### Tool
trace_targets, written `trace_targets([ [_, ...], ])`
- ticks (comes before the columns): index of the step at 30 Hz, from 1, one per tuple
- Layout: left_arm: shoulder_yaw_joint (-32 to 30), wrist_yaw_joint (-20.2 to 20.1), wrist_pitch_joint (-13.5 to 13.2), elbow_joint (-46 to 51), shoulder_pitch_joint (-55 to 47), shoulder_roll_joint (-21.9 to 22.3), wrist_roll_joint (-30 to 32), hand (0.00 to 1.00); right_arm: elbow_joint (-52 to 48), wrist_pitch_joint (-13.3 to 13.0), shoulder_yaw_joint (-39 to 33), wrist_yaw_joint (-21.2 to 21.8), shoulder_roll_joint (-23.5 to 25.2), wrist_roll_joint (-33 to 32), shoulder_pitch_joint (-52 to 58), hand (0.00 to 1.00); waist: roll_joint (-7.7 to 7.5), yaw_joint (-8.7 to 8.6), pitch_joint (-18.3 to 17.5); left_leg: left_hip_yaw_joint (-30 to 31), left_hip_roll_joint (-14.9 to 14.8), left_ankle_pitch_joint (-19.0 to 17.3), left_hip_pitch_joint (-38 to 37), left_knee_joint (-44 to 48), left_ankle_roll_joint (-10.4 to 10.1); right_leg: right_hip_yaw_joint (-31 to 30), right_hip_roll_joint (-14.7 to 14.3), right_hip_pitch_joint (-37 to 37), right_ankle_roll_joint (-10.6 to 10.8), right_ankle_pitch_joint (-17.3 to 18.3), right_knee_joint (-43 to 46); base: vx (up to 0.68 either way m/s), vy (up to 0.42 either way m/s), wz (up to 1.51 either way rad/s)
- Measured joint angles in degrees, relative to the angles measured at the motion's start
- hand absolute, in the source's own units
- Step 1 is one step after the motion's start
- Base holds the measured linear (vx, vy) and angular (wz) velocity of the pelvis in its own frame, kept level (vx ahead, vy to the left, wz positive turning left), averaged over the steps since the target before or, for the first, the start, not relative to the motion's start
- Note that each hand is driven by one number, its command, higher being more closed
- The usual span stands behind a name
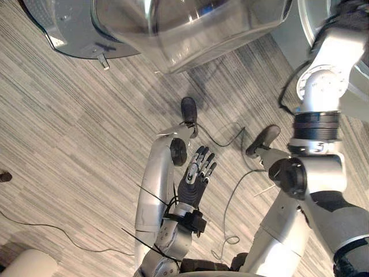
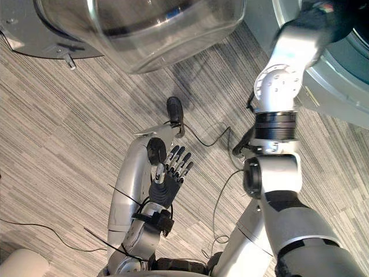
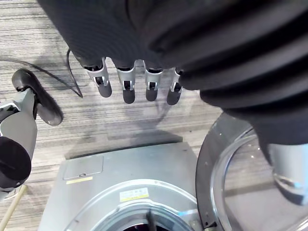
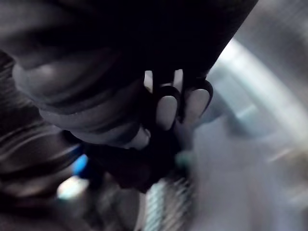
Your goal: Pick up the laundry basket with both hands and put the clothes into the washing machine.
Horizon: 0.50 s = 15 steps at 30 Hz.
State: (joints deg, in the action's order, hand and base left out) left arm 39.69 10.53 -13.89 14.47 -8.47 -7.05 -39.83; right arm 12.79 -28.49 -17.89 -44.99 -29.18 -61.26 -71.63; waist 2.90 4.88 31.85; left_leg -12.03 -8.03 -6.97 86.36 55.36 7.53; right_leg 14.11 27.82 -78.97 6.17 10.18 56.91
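The washing machine (image 2: 340, 86) stands at the upper right with its door swung open. The door's clear glass bowl (image 1: 190, 29) hangs over the floor at the top. My right arm reaches up into the drum opening, and the dark cover of my right hand (image 2: 320, 14) shows at its rim. In the right wrist view the right hand (image 4: 120, 96) is close to blurred dark shapes inside the drum. My left hand (image 1: 195, 179) hovers low over the floor at the centre, fingers (image 3: 126, 82) straight and holding nothing. The left wrist view looks at the machine's front (image 3: 125, 178) and the door ring (image 3: 226, 168).
Striped grey carpet (image 1: 75, 133) covers the floor. A white rounded object (image 1: 29, 262) lies at the lower left corner. A thin dark cable (image 1: 57, 231) runs across the carpet near it.
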Motion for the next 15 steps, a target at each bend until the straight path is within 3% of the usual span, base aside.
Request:
trace_targets([
  [1,0.0,0.1,0.0,-0.1,-0.5,-0.3,0.0,0.0,-1.7,-2.0,-2.1,1.0,-3.3,2.0,-0.3,1.0,-0.1,-0.97,-0.1,-1.0,-0.2,0.0,-1.3,-0.2,0.0,-0.5,0.4,0.8,0.1,0.0,0.1,-0.05,0.018,0.1],
  [2,0.1,0.3,-0.1,-0.6,-0.3,-0.7,0.0,0.0,0.4,-0.3,-1.1,0.2,-3.4,0.8,0.8,1.0,-0.48,-2.23,-0.2,-1.8,-0.4,-0.1,-3.4,-0.8,0.1,-1.1,0.1,2.4,0.8,-0.5,-1.2,-0.04,0.007,0.05],
  [3,0.1,0.3,-0.1,-1.0,0.2,-0.6,0.0,0.0,-0.1,-0.3,-0.9,0.6,-2.0,1.3,1.8,1.0,-0.47,-2.29,-0.2,-2.0,-0.4,0.0,-4.5,-1.9,-0.1,-0.8,-0.3,3.3,1.0,-0.6,-2.5,-0.04,0.005,-0.19],
  [7,0.2,0.2,-0.1,-1.5,0.0,-0.2,0.1,0.0,-2.6,-0.4,-1.8,1.1,-0.2,2.6,5.5,1.0,-0.51,-0.66,-0.3,-2.6,-1.9,0.3,-7.2,-3.1,-0.6,1.1,-1.8,7.2,-0.7,-1.1,-1.9,-0.02,-0.022,-0.2],
  [15,0.2,-0.4,0.1,-1.5,0.3,0.1,0.1,0.0,-0.9,-0.5,-3.9,-1.2,-0.2,3.5,6.8,1.0,-0.45,-0.85,-0.3,-3.6,-2.0,-1.0,-9.5,-2.5,1.4,1.2,-1.5,9.8,-0.4,-0.9,-2.8,-0.02,-0.009,0.0],
])
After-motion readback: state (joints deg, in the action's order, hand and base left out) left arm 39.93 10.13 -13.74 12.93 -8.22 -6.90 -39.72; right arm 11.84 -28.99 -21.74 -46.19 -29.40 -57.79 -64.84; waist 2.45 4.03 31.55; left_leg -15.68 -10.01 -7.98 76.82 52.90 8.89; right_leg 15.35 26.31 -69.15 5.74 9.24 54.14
